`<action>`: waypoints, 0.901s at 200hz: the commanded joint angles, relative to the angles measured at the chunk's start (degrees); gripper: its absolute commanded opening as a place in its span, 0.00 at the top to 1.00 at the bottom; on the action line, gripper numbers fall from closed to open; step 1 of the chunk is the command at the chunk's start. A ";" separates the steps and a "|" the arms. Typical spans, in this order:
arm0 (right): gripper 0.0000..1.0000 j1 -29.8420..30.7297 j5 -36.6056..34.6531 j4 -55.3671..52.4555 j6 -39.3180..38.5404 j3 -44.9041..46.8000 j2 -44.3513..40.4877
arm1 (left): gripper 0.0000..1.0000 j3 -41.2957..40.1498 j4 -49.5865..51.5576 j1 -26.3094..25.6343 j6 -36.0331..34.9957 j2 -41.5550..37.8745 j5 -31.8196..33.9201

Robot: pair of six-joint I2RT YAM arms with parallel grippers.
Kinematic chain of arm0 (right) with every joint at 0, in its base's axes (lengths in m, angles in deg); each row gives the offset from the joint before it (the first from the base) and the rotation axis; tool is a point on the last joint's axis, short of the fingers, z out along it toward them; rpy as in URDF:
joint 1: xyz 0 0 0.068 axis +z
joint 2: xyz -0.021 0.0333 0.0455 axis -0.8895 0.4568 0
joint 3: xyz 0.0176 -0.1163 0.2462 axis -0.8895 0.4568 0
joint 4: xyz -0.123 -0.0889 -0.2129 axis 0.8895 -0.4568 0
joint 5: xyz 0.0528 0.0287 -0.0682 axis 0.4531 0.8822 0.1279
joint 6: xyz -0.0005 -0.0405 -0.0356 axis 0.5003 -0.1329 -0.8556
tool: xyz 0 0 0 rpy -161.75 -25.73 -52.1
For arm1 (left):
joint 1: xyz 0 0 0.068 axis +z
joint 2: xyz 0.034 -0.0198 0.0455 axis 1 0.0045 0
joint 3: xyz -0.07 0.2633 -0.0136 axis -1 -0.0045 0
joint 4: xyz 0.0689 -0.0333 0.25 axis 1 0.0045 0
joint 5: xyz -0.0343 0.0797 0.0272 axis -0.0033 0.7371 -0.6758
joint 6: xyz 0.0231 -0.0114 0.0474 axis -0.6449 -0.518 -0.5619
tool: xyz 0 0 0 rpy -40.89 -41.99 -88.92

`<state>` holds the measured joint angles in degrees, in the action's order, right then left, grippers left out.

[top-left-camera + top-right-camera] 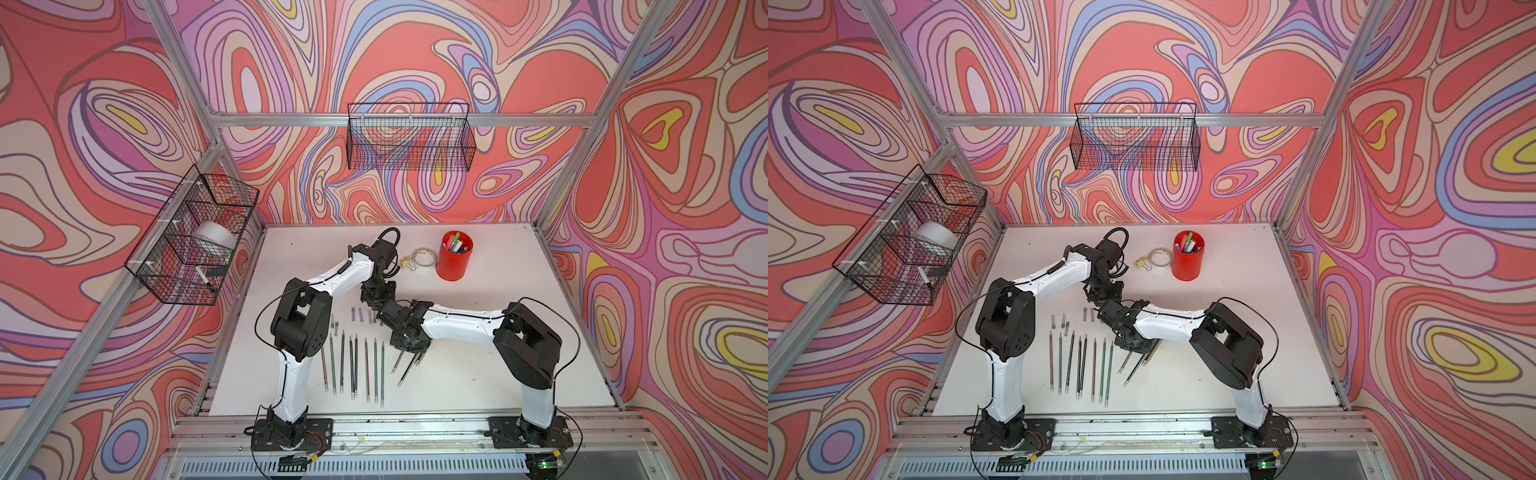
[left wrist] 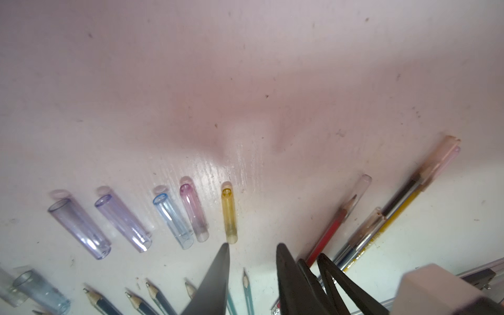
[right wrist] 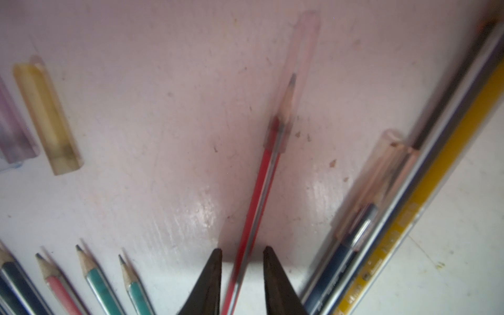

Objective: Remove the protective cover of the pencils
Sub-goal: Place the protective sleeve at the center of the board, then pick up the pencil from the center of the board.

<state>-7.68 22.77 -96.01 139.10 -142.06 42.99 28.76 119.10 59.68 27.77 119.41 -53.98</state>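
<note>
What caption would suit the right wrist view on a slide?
Open right end effector straddles a red pencil, its cap on; bare pencils lie beside.

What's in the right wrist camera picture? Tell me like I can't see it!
The right gripper stands open astride a red pencil lying on the white table, its sharpened tip still inside a clear cover. A loose yellow cover and bare-tipped pencils lie nearby.

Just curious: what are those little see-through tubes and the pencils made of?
The loose pencil caps look like glossy tinted plastic: the table shows through them. The pencils seem wooden with lacquered shafts: bare pale wood shows at the sharpened tips.
</note>
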 commanded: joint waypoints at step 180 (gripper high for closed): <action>0.94 -0.25 1.14 7.58 -3.24 2.55 -2.58 | 0.40 -29.13 -32.57 2.12 -0.59 -40.34 5.59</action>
<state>-7.73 24.25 -90.46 137.06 -141.14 42.71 3.04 93.94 61.62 27.77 82.21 -49.04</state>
